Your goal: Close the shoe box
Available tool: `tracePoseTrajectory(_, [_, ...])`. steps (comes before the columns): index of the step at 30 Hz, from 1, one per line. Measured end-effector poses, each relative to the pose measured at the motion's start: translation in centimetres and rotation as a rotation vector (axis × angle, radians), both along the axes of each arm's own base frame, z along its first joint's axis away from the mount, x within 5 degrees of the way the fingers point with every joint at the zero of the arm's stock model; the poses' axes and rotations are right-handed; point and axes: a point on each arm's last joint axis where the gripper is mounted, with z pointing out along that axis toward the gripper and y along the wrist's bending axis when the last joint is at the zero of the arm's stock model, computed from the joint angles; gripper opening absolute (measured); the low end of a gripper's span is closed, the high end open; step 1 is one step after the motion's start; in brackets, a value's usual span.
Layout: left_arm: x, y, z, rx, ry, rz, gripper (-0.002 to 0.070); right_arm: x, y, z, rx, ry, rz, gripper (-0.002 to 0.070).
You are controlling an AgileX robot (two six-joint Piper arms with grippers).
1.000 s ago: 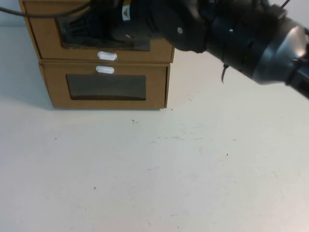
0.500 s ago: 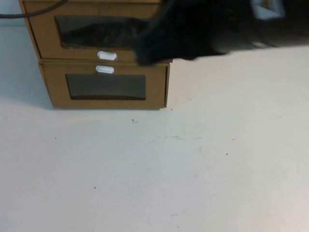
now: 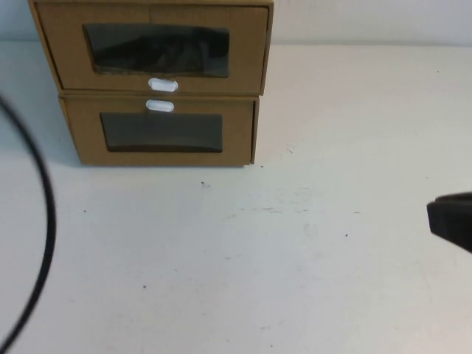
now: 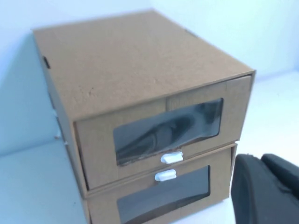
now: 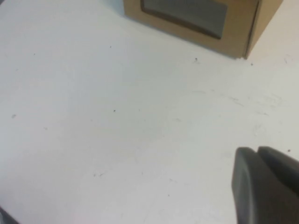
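The shoe box (image 3: 247, 51) is the upper of two stacked brown cardboard boxes at the table's far left. Its white pull tab (image 3: 163, 85) sits under its dark window, and its drawer front looks flush with the shell. It also shows in the left wrist view (image 4: 131, 60). My left gripper (image 4: 260, 161) is shut and empty, apart from the box near its front right corner; it is out of the high view. My right gripper (image 3: 451, 220) is at the table's right edge, far from the box, and is shut and empty in the right wrist view (image 5: 257, 151).
The lower box (image 3: 236, 133), with its white tab over the window, carries the shoe box and also shows in the right wrist view (image 5: 238, 23). A black cable (image 3: 46, 221) arcs across the left side. White table (image 3: 258, 258) stretches in front of the boxes.
My right arm, which was over the shoe box's front, has pulled away to the right edge of the table. The box front is uncovered. A black cable has come in at the left.
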Motion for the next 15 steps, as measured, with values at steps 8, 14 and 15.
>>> tracePoseTrajectory(8, [-8.9, 1.0, -7.3, -0.046, -0.184, 0.067, -0.0005, -1.3, -1.5, -2.8, 0.045, 0.021, 0.039, -0.0011])
tracePoseTrajectory(14, [-11.0, 1.4, -12.8, -0.066, -0.255, 0.106, -0.0005, -1.5, -1.6, -3.2, 0.057, 0.023, 0.048, -0.0011])
tracePoseTrajectory(15, [-10.9, 1.5, -13.8, -0.07, -0.255, 0.118, -0.0005, -1.5, -1.5, -3.4, 0.058, 0.021, 0.052, -0.0011])
